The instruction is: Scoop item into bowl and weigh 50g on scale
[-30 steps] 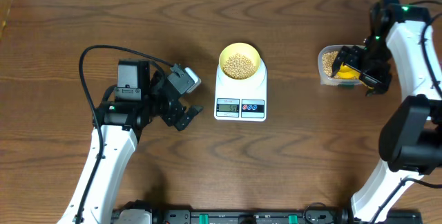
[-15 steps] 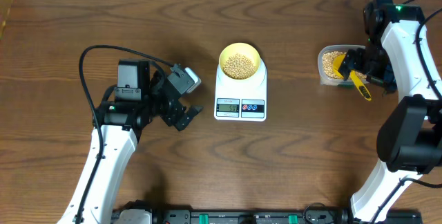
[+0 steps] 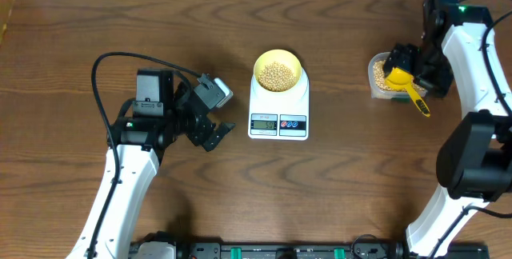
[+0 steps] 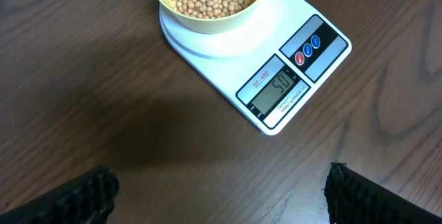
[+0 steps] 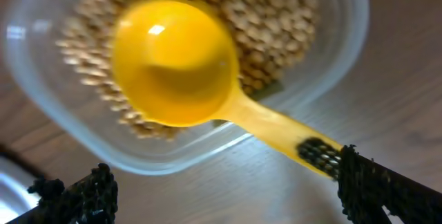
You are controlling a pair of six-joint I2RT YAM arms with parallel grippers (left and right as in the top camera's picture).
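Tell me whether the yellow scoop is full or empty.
Empty: the scoop shows bare yellow inside; beans lie beneath it, in the tub.

Light: bright, even, from above.
Shadows: soft dark patch on the table beside the scale.
Glare: white spots on the scoop; sheen on the tub rim.
Blur: right wrist view smeared, beans soft; other views sharp.
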